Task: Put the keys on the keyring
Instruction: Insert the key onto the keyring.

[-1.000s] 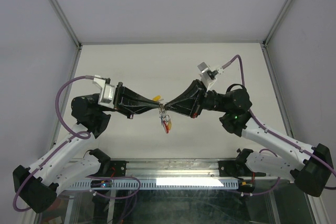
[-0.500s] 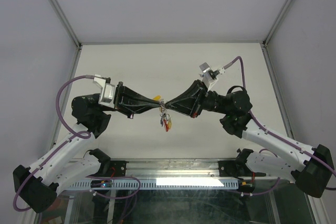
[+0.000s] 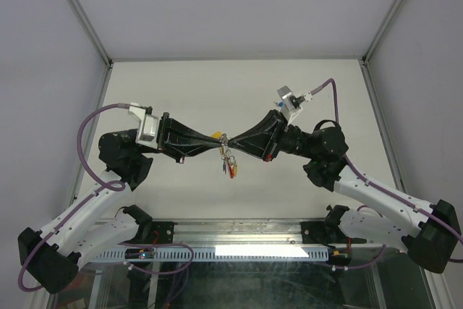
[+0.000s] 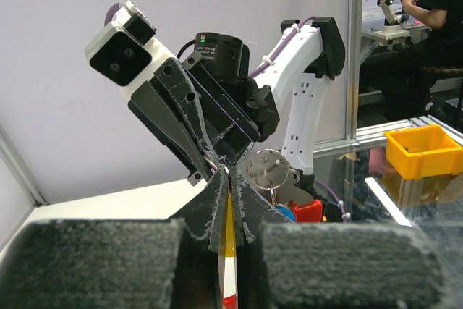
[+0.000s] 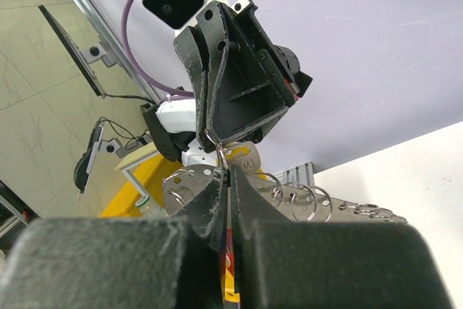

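Top external view: the grey metal keyring (image 3: 229,166), a bunch of chain and small rings with a red plastic strip, dangles over the white table (image 3: 181,85) near its centre, just below where both grippers meet tip to tip. The right gripper (image 3: 228,145) appears clenched on its upper ring. The left gripper (image 3: 219,144) is clenched on a small yellow-capped metal key (image 3: 216,134). Threading well likely needs the key's hole lined up with the ring's split end, then slow, small sliding moves with neither grip loosened.
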You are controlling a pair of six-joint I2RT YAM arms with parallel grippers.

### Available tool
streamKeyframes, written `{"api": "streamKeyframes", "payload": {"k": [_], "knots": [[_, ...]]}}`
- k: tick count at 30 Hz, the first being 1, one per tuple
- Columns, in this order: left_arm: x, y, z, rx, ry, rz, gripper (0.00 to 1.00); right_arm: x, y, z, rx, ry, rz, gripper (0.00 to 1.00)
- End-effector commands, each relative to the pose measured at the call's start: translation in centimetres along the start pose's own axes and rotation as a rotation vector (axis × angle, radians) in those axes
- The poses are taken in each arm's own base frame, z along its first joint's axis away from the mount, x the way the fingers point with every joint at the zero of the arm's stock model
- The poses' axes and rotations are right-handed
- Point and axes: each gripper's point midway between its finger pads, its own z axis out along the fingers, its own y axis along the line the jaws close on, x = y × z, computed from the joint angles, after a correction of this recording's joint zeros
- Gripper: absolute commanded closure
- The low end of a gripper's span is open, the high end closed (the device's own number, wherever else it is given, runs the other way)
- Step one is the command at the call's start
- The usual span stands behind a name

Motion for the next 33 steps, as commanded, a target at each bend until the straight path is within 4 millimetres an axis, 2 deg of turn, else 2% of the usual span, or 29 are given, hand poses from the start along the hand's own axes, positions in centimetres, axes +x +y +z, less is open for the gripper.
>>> {"api": "streamKeyframes", "payload": {"k": [1,33], "knots": [[-1.1,-0.6,0.0,0.024,-0.019,0.042,1.00,-2.9,1.3,0.1,-0.020,-0.111,-0.038,1.00],[0.8,0.6,-0.2,-0.014,0.067,0.033,1.00,-4.4,0.1,0.1,0.068,-0.195,0.059,1.00]]}}
